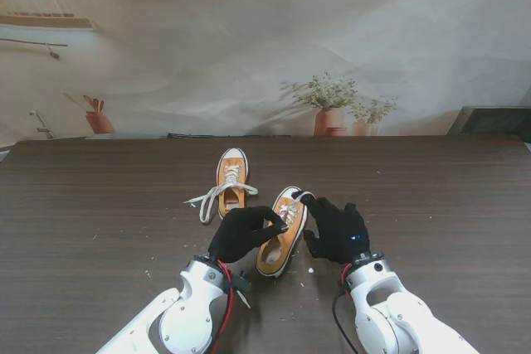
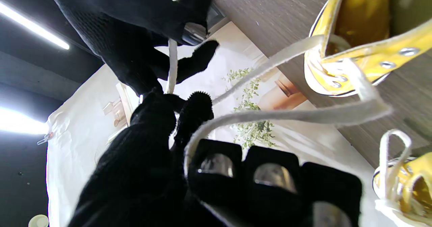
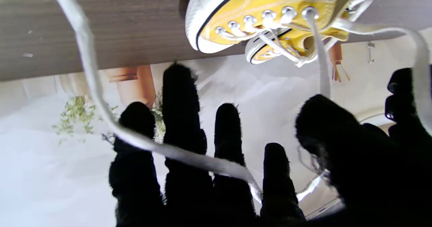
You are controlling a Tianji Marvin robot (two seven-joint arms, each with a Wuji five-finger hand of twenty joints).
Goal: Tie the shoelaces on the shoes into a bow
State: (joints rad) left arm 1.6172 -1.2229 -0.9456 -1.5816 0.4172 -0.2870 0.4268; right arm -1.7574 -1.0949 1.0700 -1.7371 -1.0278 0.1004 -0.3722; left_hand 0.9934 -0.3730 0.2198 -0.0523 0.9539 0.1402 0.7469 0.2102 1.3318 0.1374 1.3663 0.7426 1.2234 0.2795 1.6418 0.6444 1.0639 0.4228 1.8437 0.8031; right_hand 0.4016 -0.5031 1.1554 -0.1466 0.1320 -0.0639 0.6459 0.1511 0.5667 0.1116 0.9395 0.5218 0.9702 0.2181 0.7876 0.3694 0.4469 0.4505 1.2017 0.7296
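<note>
Lace (image 3: 101, 95) draped across right hand (image 1: 340, 232), near shoe (image 1: 282, 242) between hands

Two shoes (image 1: 231, 181) (image 1: 282, 231), two robot hands (image 1: 246, 233) (image 1: 338, 230)

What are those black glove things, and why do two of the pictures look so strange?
They belong to a robot with two white arms. Each arm ends in a five-fingered robot hand in a black glove. The big picture comes from a camera up on the robot's stand, looking down at a dark wooden table. There you see the left robot hand and the right robot hand on either side of the nearer yellow shoe. A second yellow shoe sits farther away with its white laces tied in a bow. The other two pictures come from small cameras on the wrists, looking along the fingers, and they are upside down, so the table is at the top. The left robot hand holds a white shoelace from the nearer shoe, and a lace lies across the right hand's fingers. They are trying to tie a bow.
</note>
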